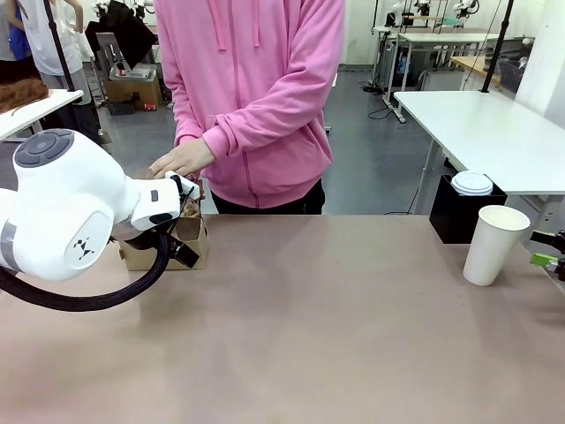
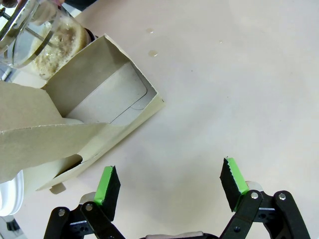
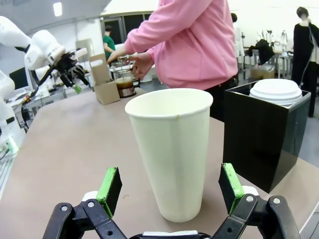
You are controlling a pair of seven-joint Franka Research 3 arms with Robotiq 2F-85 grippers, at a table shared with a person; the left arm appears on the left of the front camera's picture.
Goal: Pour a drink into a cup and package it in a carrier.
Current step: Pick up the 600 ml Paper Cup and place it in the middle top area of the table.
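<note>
The tall white paper cup (image 1: 494, 244) stands upright at the table's right end. My right gripper (image 3: 169, 195) is open, with its green pads still short of the cup (image 3: 172, 149) and not closed on it. At the far left stands the brown cardboard carrier (image 1: 168, 249), with my open left gripper (image 2: 170, 185) hovering just beside the carrier (image 2: 99, 109) and holding nothing. Behind the carrier, the person's hand (image 3: 142, 62) holds the glass jug (image 3: 124, 82) of reddish-brown drink (image 3: 124, 87). The jug (image 2: 42, 37) is close to the carrier's far side.
A black box (image 1: 463, 210) topped with white domed lids (image 1: 472, 183) sits just left of and behind the cup. The person in a pink hoodie (image 1: 256, 88) stands at the far edge. A few small droplets (image 2: 153, 52) lie on the tabletop near the carrier.
</note>
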